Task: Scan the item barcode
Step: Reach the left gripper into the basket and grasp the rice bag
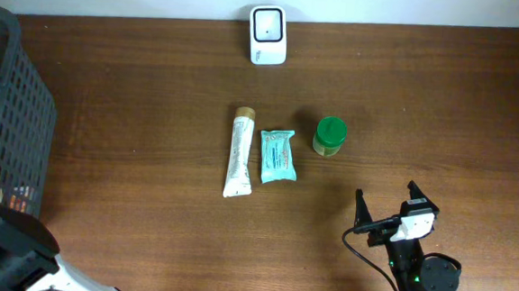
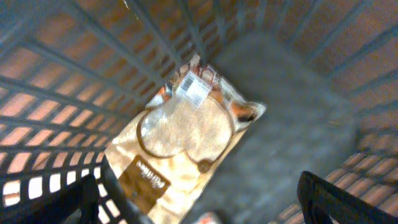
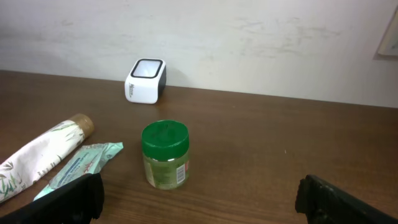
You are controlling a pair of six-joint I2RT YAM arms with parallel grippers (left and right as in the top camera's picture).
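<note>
A white barcode scanner stands at the table's far edge. In front of it lie a white tube, a teal packet and an upright green-lidded jar. My right gripper is open and empty, low over the table, a little short of the jar. My left gripper hangs open inside the dark basket, above a tan food pouch with a white barcode label. It touches nothing.
The mesh basket stands at the table's left edge, and its walls surround my left gripper. A pale wall rises behind the scanner. Bare wood lies between the jar and my right gripper.
</note>
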